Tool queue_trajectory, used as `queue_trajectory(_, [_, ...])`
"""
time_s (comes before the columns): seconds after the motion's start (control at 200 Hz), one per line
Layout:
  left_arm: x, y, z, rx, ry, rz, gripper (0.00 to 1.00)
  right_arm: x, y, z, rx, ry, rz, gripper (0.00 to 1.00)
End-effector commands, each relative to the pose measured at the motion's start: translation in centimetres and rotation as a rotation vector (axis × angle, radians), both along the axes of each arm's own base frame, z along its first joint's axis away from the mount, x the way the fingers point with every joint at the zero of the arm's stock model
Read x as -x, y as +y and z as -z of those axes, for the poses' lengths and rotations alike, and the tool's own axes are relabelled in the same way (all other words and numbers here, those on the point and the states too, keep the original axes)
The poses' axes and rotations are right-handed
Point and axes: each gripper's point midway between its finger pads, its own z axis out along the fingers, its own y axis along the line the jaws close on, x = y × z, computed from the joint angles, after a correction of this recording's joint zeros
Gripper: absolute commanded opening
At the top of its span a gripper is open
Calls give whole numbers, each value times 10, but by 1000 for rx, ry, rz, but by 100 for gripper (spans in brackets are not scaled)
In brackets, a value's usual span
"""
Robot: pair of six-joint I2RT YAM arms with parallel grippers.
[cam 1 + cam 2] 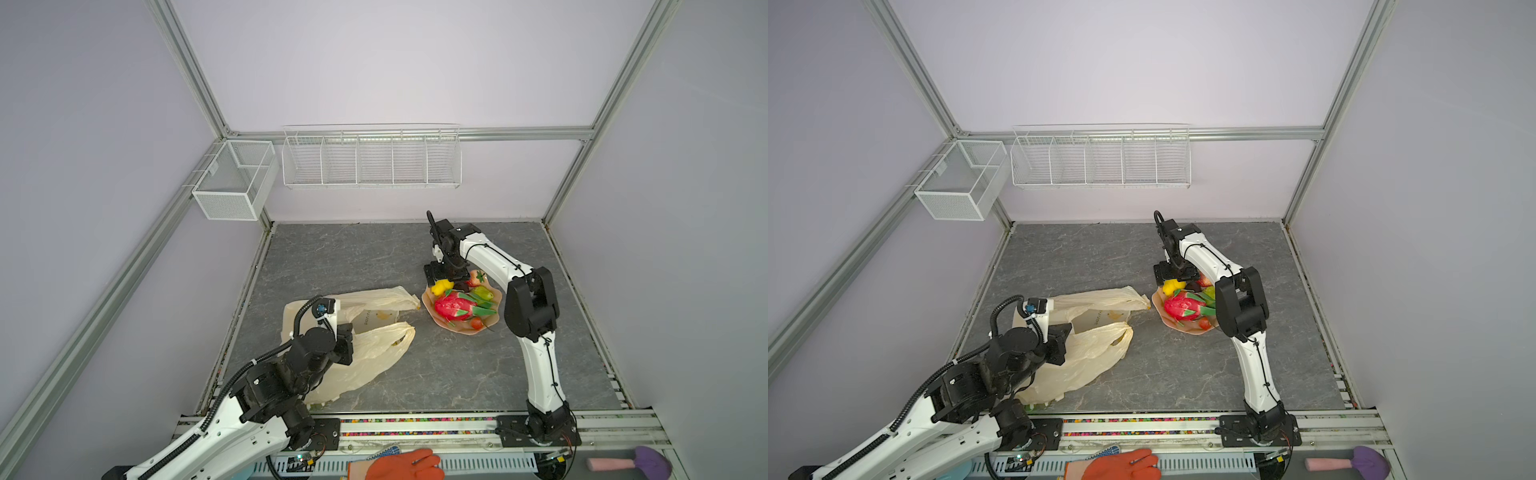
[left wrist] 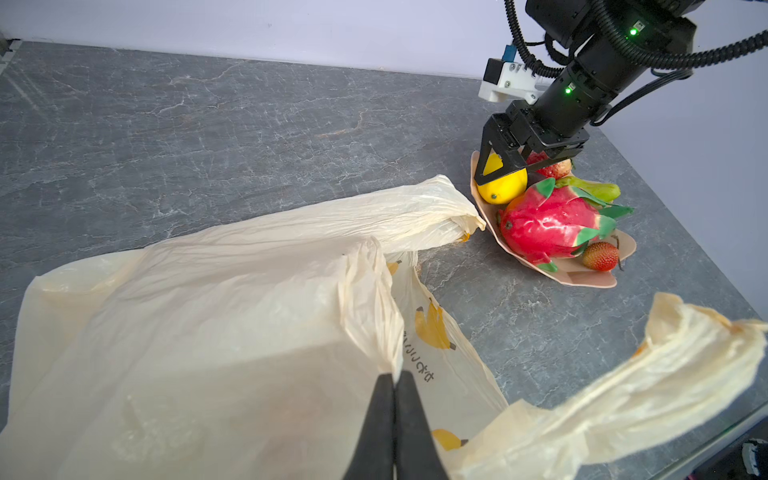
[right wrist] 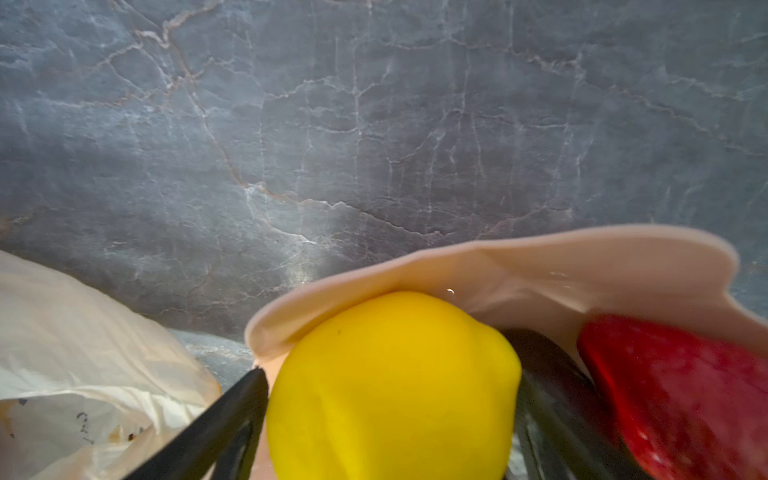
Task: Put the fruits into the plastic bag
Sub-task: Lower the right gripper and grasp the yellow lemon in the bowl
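The fruits lie on a peach wavy plate (image 1: 457,330): a yellow lemon (image 1: 441,286) (image 3: 390,386), a big red dragon fruit (image 1: 453,306) (image 2: 548,224), a strawberry (image 2: 552,166), a green piece (image 2: 594,189) and a small red piece (image 2: 600,256). My right gripper (image 3: 390,370) is down over the plate's far end, open, one finger on each side of the lemon, which rests on the plate. The cream plastic bag (image 1: 374,353) (image 2: 208,311) lies left of the plate. My left gripper (image 2: 394,376) is shut on a raised fold at the bag's mouth.
The bag's two loop handles (image 1: 399,297) (image 1: 399,332) point toward the plate. White wire baskets (image 1: 370,160) hang on the back wall. An orange glove (image 1: 399,465) and a pink-handled tool (image 1: 631,461) lie below the front rail.
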Motion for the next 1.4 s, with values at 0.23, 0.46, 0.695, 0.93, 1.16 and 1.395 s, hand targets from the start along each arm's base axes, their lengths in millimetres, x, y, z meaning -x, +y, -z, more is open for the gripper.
queue_trajectory(0.23, [1, 0, 5, -9, 6, 7, 0, 4, -5, 0, 7, 19, -11, 98])
queue_trajectory(0.46, [1, -1, 4, -7, 4, 8, 0, 9, -3, -3, -11, 22, -15, 83])
queue_trajectory(0.695, [1, 0, 5, -7, 3, 7, 0, 12, -6, -7, -4, 12, -2, 71])
queue_trajectory(0.93, [1, -1, 4, -5, 3, 8, 0, 3, -3, -33, -44, -64, 15, 68])
queue_trajectory(1.16, [1, -1, 4, -5, 4, 10, 0, -4, 4, -68, -114, -157, 26, 63])
queue_trajectory(1.395, [1, -1, 4, -5, 4, 13, 0, 0, 11, -91, -194, -201, 29, 60])
